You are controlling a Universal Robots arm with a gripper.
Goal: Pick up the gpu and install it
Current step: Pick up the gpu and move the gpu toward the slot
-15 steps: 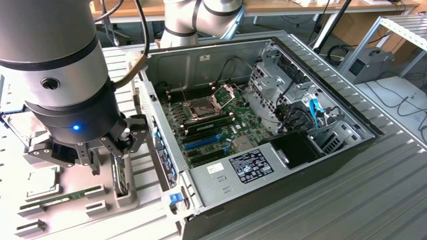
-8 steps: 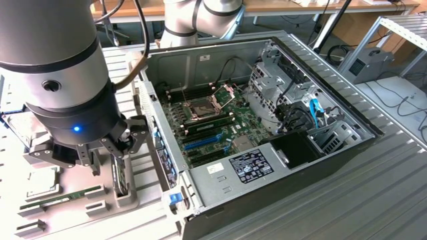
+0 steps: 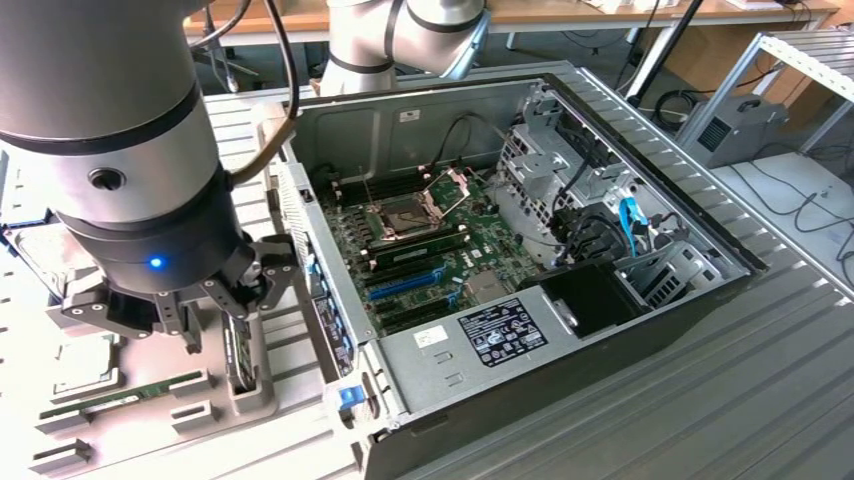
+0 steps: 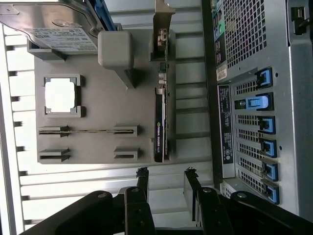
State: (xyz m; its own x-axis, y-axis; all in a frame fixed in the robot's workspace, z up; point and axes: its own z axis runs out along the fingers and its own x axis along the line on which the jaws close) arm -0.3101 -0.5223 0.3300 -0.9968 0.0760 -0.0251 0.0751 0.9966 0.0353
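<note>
Holds the claw (image 4: pixel 166 171) part open and empty, dark fingers (image 4: pixel 143 183) pointing down at a grey holder block (image 4: pixel 98 73). Keeps the gap roughly in line with the gpu (image 4: pixel 160 122), a thin black card standing on its long edge in a slot of that block, silvery bracket (image 4: pixel 164 19) at the end away from the claw. Hangs just above the card in the exterior view, on the exterior view's left of the computer case (image 3: pixel 400 125). Shares the block with a silver hard drive (image 4: pixel 54 29) bearing a white label, a square chip (image 4: pixel 59 95) in a framed pocket and a thin memory stick (image 4: pixel 93 130) in its slots. Just beside the block, the open case, motherboard (image 3: pixel 427 240) bare inside, blue slot clips (image 4: pixel 264 125) down its rear wall. Under everything, a ribbed metal table (image 3: pixel 747 400).
</note>
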